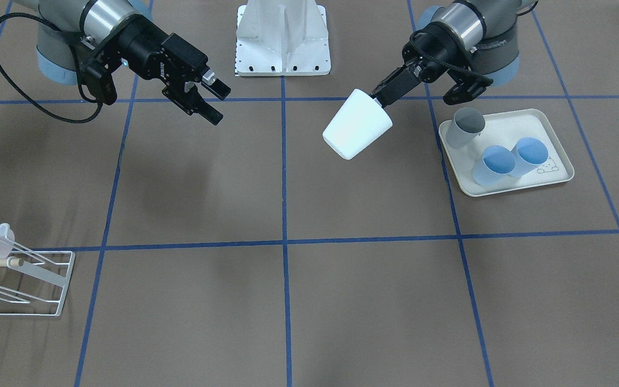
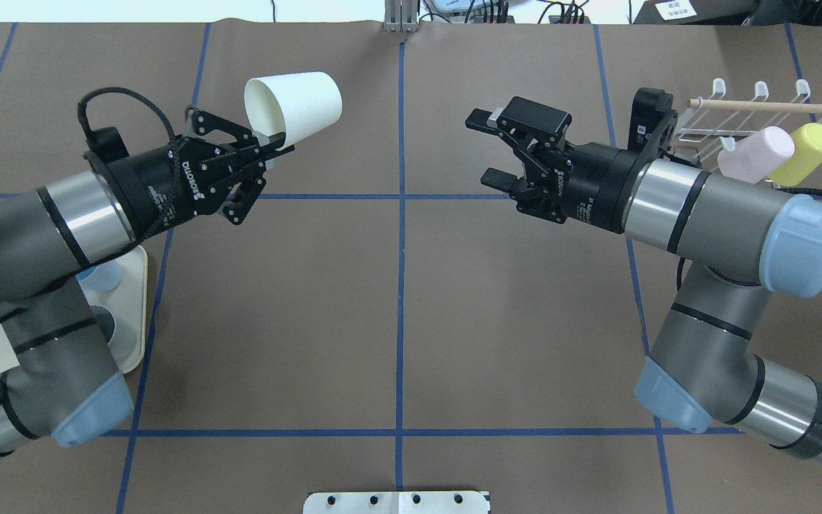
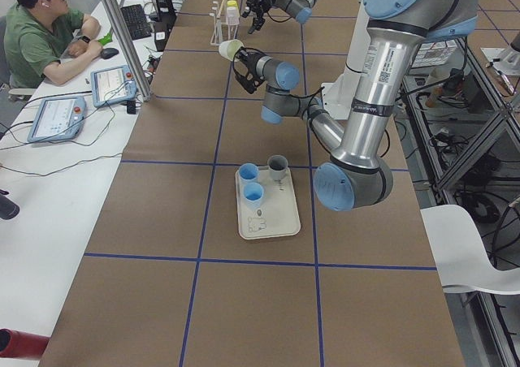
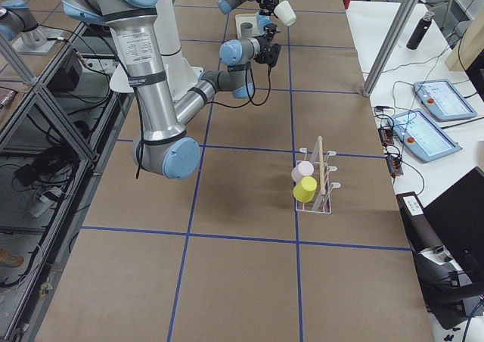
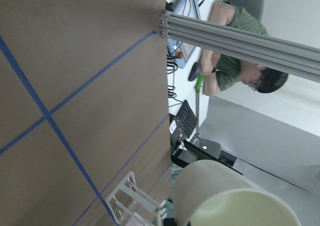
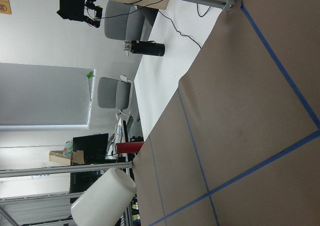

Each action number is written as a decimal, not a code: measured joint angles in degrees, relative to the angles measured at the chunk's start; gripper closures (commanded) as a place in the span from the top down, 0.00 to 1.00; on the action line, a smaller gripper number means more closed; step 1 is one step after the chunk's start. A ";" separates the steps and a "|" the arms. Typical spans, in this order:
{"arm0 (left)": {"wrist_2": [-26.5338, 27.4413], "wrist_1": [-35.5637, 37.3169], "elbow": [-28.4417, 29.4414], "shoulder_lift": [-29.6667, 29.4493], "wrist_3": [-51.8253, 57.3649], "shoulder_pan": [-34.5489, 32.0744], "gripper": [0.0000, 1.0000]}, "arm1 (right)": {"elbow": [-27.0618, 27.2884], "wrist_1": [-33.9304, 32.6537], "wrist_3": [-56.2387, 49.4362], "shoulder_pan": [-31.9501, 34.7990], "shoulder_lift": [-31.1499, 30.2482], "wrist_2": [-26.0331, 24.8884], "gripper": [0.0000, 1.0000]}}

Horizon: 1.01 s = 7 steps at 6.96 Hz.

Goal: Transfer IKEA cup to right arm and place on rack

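While it hangs up in the air, the white cup (image 2: 293, 107) lies tipped on its side over the left half of the tabletop (image 2: 397, 314), and it does not touch the brown paper. The left gripper (image 2: 277, 145) is closed on the cup, pinching the thin wall at the open mouth. The closed bottom of the cup points away from that arm. Across the middle blue line, the right gripper (image 2: 484, 147) is also up in the air, well apart from the cup. Its two fingers are spread wide and hold nothing. The two grippers point toward each other. Behind the right arm, by the far edge of the tabletop on the right side, stands the white wire rack (image 2: 739, 123) with a thin wooden stick (image 2: 768, 104) along its top. A pink cup (image 2: 757, 152) and a yellow cup (image 2: 803, 153) sit on the rack side by side, touching. On the left side of the tabletop lies a cream tray (image 1: 551, 121). A grey cup (image 1: 465, 127) stands near one corner of the tray, and two blue cups (image 1: 495, 164) stand just beside each other near its middle. Past the far edge of the tabletop, a person (image 3: 45, 28) in a green shirt sits at a white desk (image 3: 49, 164).
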 measured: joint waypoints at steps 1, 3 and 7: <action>5.32 -3.23 2.05 -1.90 0.01 3.68 0.00 | -0.09 0.18 0.60 -0.07 0.32 -0.01 1.00; 11.63 -5.11 5.92 -8.24 1.05 8.02 0.00 | -0.49 1.35 2.48 -0.13 1.65 -0.36 1.00; 20.93 -12.29 13.73 -14.69 1.56 12.00 0.00 | -1.91 4.61 5.15 -0.15 2.08 -2.02 1.00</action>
